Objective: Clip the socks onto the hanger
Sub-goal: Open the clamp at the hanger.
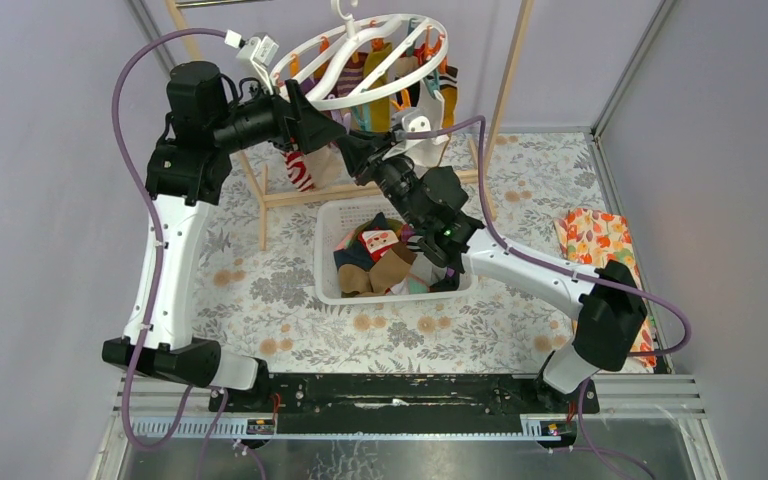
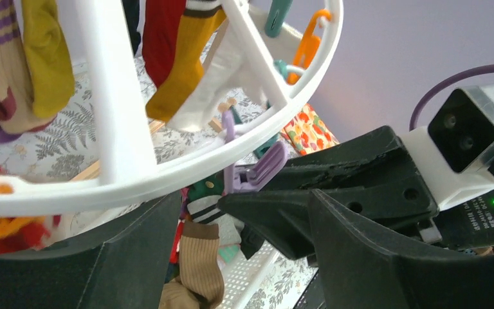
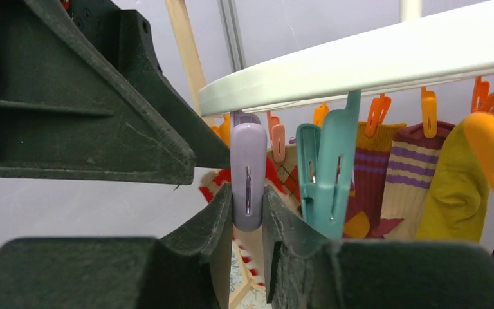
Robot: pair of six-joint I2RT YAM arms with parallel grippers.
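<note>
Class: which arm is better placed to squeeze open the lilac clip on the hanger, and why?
Right. The right gripper is closed on both sides of the lilac clip hanging from the hanger; the left gripper is open nearby, no clip between its fingers.

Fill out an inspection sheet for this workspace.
Surface: floral-print table cover, lying flat.
Job's things: hanger carrying clipped socks; more in white basket.
Clutter: orange floral cloth at right; wooden rack behind.
Grippers: right gripper fingers pinch lilac clip on the ring; left gripper open beside it.
Cables: purple cables arc along both arms.
Surroundings: plain pale walls; nothing seen beyond.
</note>
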